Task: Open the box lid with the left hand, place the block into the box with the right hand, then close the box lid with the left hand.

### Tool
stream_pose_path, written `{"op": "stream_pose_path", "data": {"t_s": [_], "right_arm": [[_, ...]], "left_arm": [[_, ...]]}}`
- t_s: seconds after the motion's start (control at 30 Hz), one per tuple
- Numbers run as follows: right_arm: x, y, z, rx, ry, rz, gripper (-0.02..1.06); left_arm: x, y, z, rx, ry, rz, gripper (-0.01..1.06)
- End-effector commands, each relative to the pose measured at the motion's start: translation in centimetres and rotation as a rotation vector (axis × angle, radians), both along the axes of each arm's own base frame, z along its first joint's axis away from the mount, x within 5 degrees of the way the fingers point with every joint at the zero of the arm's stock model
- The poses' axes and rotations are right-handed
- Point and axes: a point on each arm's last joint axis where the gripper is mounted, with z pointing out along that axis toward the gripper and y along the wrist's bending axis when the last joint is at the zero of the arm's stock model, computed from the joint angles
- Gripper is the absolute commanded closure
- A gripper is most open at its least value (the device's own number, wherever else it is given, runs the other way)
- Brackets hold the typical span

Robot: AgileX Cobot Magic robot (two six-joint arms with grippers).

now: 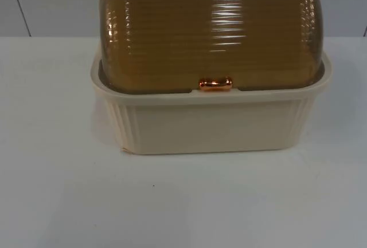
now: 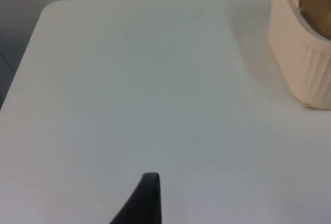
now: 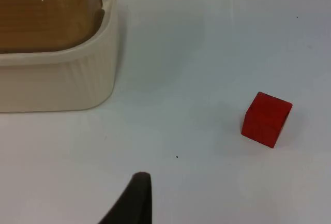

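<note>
A cream ribbed box [image 1: 209, 125] stands on the white table, its amber see-through lid [image 1: 209, 30] down and shut. A small copper handle [image 1: 215, 84] sits at the lid's front edge. In the right wrist view a red block [image 3: 266, 119] lies on the table, well apart from the box [image 3: 57, 79] and its lid [image 3: 46, 12]. My right gripper [image 3: 135, 200] hovers over bare table short of both, holding nothing I can see. My left gripper [image 2: 147, 203] hangs over bare table, off one end of the box [image 2: 302, 53].
The white table [image 1: 183, 202] runs bare in front of the box. The grey partition wall [image 1: 51, 2] rises behind it. In the left wrist view the table's rounded far corner [image 2: 49, 9] and its edge show.
</note>
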Motion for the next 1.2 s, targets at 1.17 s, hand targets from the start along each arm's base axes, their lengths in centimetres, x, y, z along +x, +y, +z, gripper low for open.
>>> {"op": "stream_pose_path", "data": {"t_s": [1.17], "right_arm": [[3.5,-0.8,11.5,-0.082,-0.216,-0.074,0.03]], "left_arm": [[2.9,0.9,12.5,0.126,-0.451,0.075,0.00]]}}
